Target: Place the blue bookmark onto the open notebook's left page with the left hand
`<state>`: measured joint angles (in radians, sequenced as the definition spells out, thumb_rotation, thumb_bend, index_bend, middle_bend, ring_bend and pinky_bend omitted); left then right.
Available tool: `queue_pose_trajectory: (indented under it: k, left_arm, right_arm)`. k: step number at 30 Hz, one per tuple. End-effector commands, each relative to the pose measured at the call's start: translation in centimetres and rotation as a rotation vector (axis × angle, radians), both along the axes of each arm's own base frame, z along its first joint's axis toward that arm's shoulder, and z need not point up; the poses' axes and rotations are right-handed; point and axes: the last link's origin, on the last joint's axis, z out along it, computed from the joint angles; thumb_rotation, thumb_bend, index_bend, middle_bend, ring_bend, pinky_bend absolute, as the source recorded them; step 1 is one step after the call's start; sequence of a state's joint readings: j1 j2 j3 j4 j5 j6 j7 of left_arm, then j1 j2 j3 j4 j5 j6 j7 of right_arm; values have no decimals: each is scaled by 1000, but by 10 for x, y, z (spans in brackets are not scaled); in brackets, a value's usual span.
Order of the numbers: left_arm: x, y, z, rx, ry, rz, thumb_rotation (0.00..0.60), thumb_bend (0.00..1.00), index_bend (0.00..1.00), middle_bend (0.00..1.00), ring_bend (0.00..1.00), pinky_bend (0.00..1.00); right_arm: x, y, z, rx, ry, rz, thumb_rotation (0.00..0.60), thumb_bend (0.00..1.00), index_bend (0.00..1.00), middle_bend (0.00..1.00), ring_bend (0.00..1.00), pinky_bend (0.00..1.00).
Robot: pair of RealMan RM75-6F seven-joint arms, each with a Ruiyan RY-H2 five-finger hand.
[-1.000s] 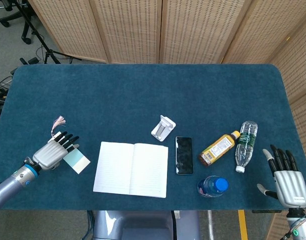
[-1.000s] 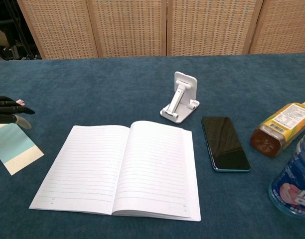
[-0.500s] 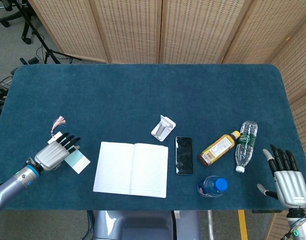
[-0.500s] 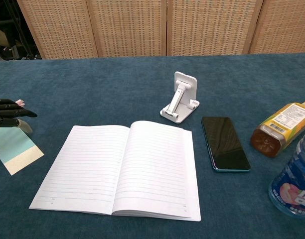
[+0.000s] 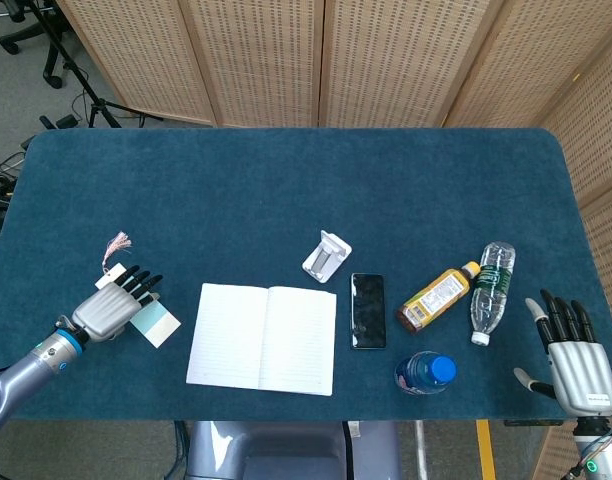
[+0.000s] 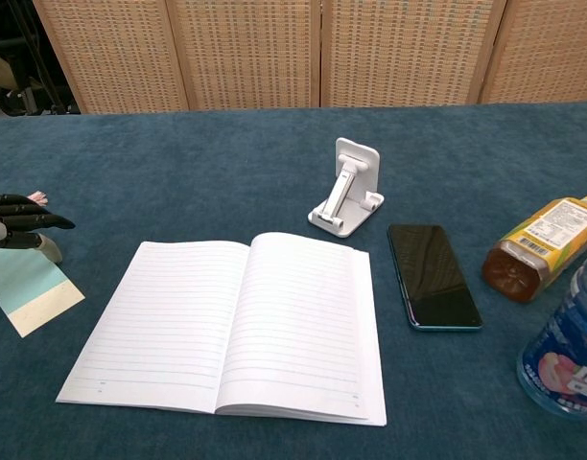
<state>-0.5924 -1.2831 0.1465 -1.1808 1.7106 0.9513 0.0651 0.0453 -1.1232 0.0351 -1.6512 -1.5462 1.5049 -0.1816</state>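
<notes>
The blue bookmark (image 5: 156, 323) lies flat on the blue table cloth, left of the open notebook (image 5: 262, 338); its cream end points to the front and its pink tassel (image 5: 117, 243) trails behind. My left hand (image 5: 111, 306) hovers over the bookmark's rear part with its dark fingers spread and nothing visibly gripped. In the chest view the bookmark (image 6: 25, 287) shows at the left edge under the fingers (image 6: 25, 220), and the notebook's left page (image 6: 159, 321) is bare. Off the table's front right corner, my right hand (image 5: 574, 355) stays open.
A white phone stand (image 5: 327, 255) stands behind the notebook. A black phone (image 5: 367, 310) lies to its right, then an amber bottle (image 5: 438, 297), a clear water bottle (image 5: 493, 290) and a blue-capped bottle (image 5: 426, 373). Wicker screens stand behind the table.
My left hand has sunk a little toward the bookmark and drawn slightly toward the front edge. The bookmark, notebook and right hand have not moved.
</notes>
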Motion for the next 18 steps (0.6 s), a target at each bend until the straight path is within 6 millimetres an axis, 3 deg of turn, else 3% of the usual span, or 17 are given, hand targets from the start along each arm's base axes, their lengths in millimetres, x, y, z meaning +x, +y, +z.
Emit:
queue_pose_trajectory:
  k: [1, 18]
  left_arm:
    - [0, 0, 0, 1, -2, 1, 600, 260, 242, 0, 0, 0]
    - [0, 0, -7, 4, 1, 3, 600, 296, 259, 0, 0, 0]
  right_arm:
    - [0, 0, 0, 0, 0, 0, 600, 0, 0, 0, 0, 0]
    - [0, 0, 0, 2, 0, 3, 600, 0, 0, 0, 0, 0]
